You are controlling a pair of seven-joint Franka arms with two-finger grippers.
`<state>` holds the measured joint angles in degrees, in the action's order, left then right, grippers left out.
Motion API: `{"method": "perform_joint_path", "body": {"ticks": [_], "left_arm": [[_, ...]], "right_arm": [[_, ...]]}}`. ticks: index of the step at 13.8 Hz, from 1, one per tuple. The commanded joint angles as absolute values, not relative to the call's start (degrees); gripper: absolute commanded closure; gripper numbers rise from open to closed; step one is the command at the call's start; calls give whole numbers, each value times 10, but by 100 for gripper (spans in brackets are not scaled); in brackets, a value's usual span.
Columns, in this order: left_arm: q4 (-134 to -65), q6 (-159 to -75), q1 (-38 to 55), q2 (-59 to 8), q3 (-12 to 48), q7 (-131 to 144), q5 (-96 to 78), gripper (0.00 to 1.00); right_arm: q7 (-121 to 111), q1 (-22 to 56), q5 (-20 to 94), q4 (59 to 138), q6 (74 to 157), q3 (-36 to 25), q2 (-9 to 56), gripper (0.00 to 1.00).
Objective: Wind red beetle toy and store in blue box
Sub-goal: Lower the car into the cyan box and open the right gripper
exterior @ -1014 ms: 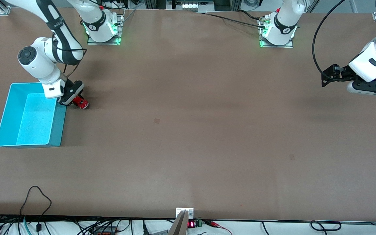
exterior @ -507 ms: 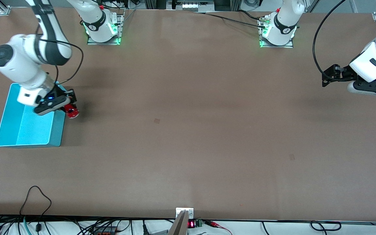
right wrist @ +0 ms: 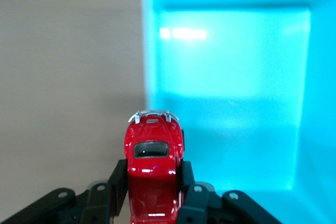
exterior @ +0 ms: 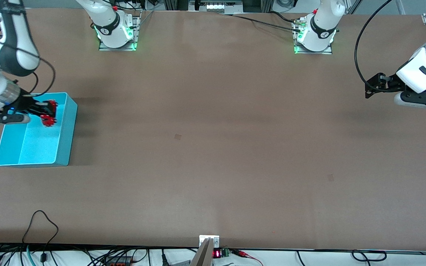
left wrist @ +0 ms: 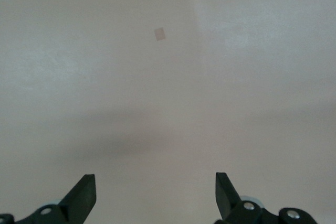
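Even overhead light; soft shadows

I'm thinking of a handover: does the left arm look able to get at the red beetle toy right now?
Probably not. The red beetle toy is clamped in the right gripper over the blue box at the right arm's end of the table, while the left gripper waits open over bare table at its own end.

The right gripper point(exterior: 46, 112) now hangs over the blue box point(exterior: 65, 147), at the end of the box nearest the robot bases, whereas a second ago it was down at the table just beside the box's wall on the side toward the left arm. It carries the red beetle toy point(exterior: 48, 113) with it, pinched between its fingers: the toy has left the table surface beside the box and is now in the air above the box's floor. The right arm's wrist and forearm have swung across the box toward the table's edge.
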<state>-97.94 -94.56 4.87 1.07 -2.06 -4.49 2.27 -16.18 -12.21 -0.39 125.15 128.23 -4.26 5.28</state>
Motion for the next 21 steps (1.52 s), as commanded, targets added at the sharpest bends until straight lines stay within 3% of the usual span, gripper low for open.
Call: {"method": "perform_joint_path", "body": {"ticks": [1, 9, 12, 13, 14, 16, 21], "left_arm": [[-991, -948, 44, 23, -14, -40, 31, 0], [-991, -948, 44, 23, -14, -40, 31, 0], [-990, -948, 44, 23, -14, -40, 31, 0], [-991, -947, 44, 22, -14, -40, 31, 0], [-991, -948, 44, 23, -14, -40, 31, 0], [-991, -948, 43, 23, -14, -40, 31, 0], [-991, -948, 43, 23, -15, -40, 31, 0]], "right_arm": [[-141, -125, -37, 1245, 1288, -69, 88, 100], [-190, -149, -48, 1246, 1380, -98, 174, 100], [-224, -170, -48, 1254, 1405, -98, 199, 95], [-224, -171, -48, 1254, 1405, -98, 201, 88], [-223, -171, -48, 1254, 1405, -98, 203, 68], [-223, -171, -47, 1254, 1406, -98, 206, 0], [-215, -165, -45, 1247, 1393, -89, 159, 0]]}}
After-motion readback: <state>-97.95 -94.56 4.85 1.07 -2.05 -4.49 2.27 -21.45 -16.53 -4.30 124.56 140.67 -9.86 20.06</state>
